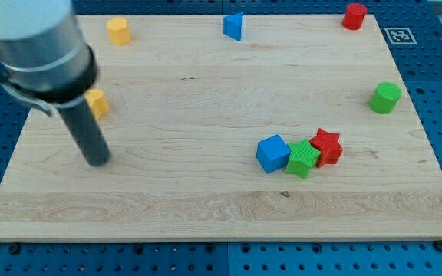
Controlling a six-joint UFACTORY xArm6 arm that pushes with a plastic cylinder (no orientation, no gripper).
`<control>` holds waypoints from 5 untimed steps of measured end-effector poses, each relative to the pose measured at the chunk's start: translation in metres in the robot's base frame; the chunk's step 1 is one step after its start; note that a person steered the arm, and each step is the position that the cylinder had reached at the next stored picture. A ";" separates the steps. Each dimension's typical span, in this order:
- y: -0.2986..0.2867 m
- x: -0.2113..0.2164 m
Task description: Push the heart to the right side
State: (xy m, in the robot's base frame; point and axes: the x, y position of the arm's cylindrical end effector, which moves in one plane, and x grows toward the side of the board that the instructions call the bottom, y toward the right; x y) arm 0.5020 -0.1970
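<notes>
Only marking anywhere is a black-and-white square tag on the blue pegboard, way off to the upper right of my tip. It's a pattern, not letters.

Going left to right across the wooden board:

- The near yellow block sits just above my tip, tucked right against the rod and partly hidden behind it.
- The far yellow block is further up from my tip, near the view's top edge. The heart has to be one of these two yellows, but I honestly can't make out which from the shapes. Both are at the view's left.
- A blue triangular block is up at the top, well right of my tip.
- Then there's a tight row, well right of my tip and about level with it: blue cube, green star and red star, each touching the next.
- The green cylinder and red cylinder are furthest away, along the view's right side.

My tip is a plain rod end, so it has nothing to open or close. It carries nothing and sits on bare wood just below the near yellow.
</notes>
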 end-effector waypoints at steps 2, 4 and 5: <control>-0.047 -0.029; -0.044 -0.043; -0.043 -0.044</control>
State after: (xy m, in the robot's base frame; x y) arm 0.4579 -0.2396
